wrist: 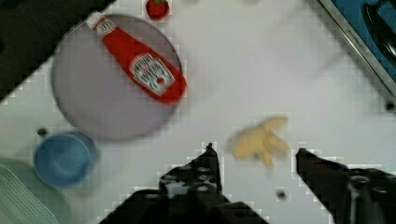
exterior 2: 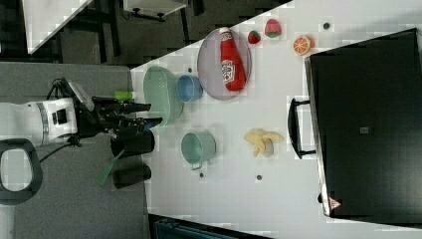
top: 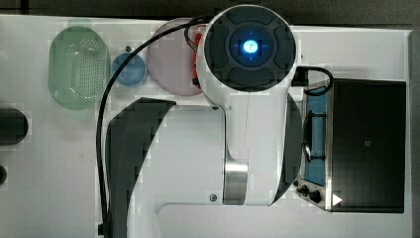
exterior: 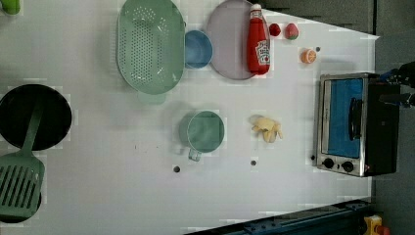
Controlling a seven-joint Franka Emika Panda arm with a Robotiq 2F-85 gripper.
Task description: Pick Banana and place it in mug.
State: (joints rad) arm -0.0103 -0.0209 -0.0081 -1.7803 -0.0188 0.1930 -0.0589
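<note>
My hand (wrist: 254, 151) hangs open and empty above the desk (exterior: 293, 196); in the left view the banana (exterior: 266, 129) lies right of the mug (exterior: 205, 131).

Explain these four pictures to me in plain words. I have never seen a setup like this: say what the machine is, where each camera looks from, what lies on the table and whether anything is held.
The machine is a single white robot arm ending in a two-fingered gripper. One camera looks straight down onto the arm. Two others view the white table from opposite sides. The fourth rides on the wrist and looks past the fingers.

On the table lie a peeled banana, a teal mug, a blue cup, a green basket, a ketchup bottle on a plate, a toaster oven, two black cylindrical holders and a green spatula.

The gripper is open and holds nothing. In the wrist view the banana lies on the table between the fingertips.
</note>
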